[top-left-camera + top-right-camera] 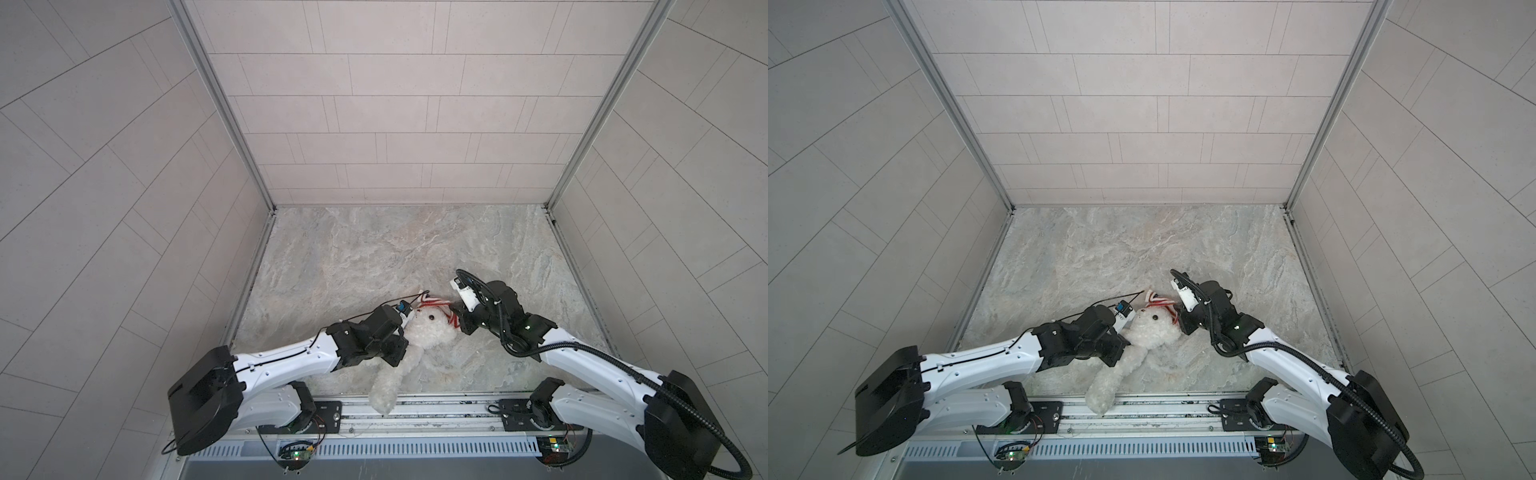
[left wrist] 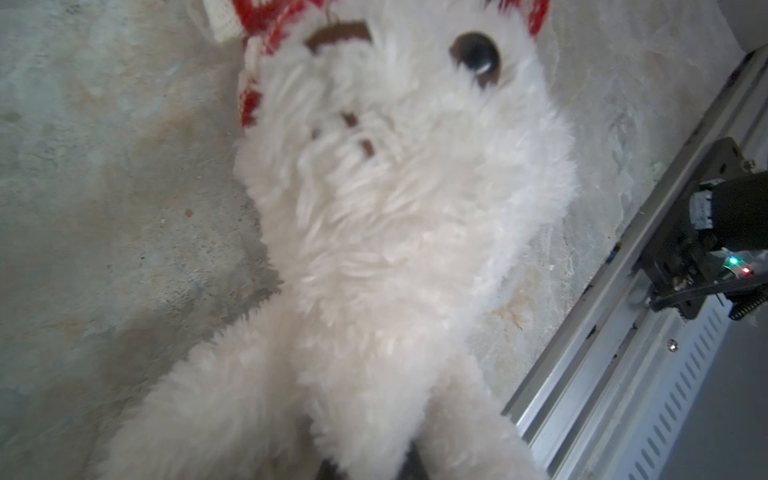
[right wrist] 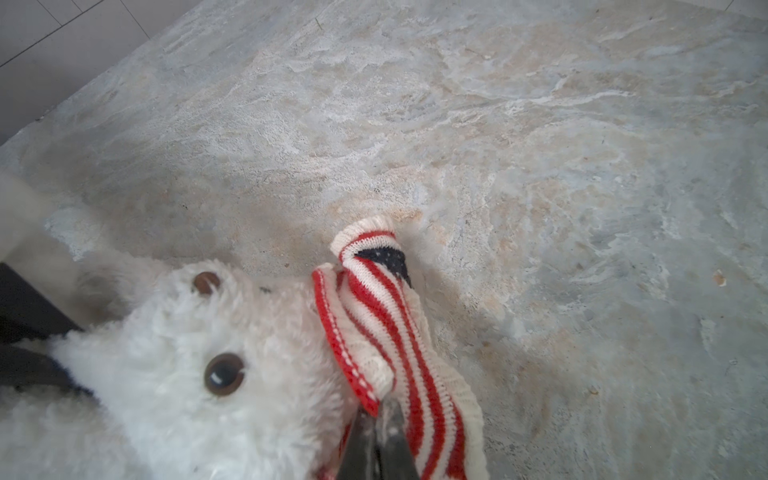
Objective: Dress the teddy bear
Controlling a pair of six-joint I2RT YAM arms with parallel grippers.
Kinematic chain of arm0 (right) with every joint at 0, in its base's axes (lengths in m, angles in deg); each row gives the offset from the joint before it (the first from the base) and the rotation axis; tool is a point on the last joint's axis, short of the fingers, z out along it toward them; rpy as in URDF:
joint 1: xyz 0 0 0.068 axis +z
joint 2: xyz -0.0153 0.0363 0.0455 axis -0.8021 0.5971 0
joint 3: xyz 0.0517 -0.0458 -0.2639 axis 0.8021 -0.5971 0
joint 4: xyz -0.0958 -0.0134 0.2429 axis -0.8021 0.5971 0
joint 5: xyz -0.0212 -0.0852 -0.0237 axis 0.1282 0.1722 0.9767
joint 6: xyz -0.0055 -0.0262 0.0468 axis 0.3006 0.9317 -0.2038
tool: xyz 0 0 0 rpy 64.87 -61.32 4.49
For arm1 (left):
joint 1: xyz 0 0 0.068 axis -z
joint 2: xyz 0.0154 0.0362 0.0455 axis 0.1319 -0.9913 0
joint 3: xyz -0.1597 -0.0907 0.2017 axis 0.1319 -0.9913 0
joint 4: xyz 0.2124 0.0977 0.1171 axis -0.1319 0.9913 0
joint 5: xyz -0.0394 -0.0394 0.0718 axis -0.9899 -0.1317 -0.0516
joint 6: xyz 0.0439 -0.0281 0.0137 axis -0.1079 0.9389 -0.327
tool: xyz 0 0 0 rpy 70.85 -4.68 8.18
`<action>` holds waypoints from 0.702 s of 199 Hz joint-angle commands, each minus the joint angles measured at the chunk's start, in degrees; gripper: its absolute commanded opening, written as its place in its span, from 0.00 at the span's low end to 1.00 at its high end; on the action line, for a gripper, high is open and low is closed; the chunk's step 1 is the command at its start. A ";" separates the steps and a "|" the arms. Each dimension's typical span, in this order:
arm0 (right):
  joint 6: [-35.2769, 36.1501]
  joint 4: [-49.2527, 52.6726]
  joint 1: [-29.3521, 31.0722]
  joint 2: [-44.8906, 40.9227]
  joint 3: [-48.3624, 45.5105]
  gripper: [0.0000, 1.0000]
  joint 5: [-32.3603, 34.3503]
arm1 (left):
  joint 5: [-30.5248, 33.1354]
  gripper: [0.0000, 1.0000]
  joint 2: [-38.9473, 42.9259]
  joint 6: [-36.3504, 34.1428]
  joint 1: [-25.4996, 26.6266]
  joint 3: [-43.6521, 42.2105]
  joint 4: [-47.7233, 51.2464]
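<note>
The fluffy white teddy bear (image 1: 430,337) (image 1: 1152,337) lies on its back near the table's front, head toward the back wall. One limb (image 1: 384,395) reaches over the front rail. A red-and-white striped sweater (image 1: 434,303) (image 3: 382,316) is bunched over the top and side of its head. My left gripper (image 1: 404,351) (image 2: 370,471) is shut on a tuft of fur just below the bear's head; the fur hides most of the fingers. From the head's right side, my right gripper (image 1: 456,312) (image 3: 376,415) is shut on the sweater's red-edged hem.
The marble-patterned table top (image 1: 395,257) is walled by tiled panels on three sides. A metal rail (image 1: 440,409) with both arm bases runs along the front edge. The right arm's black cable (image 1: 561,347) loops above the table.
</note>
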 commanded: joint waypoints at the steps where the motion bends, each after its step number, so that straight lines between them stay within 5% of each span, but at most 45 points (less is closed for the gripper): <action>1: 0.95 -0.48 0.58 -1.02 -0.91 0.00 -1.63 | 1.61 0.00 -0.46 2.50 -0.24 1.64 -2.32; 140: 0.62 1.40 2.63 -1.00 -0.09 0.00 1.97 | -2.04 0.00 0.39 12.40 -4.99 -1.63 -8.70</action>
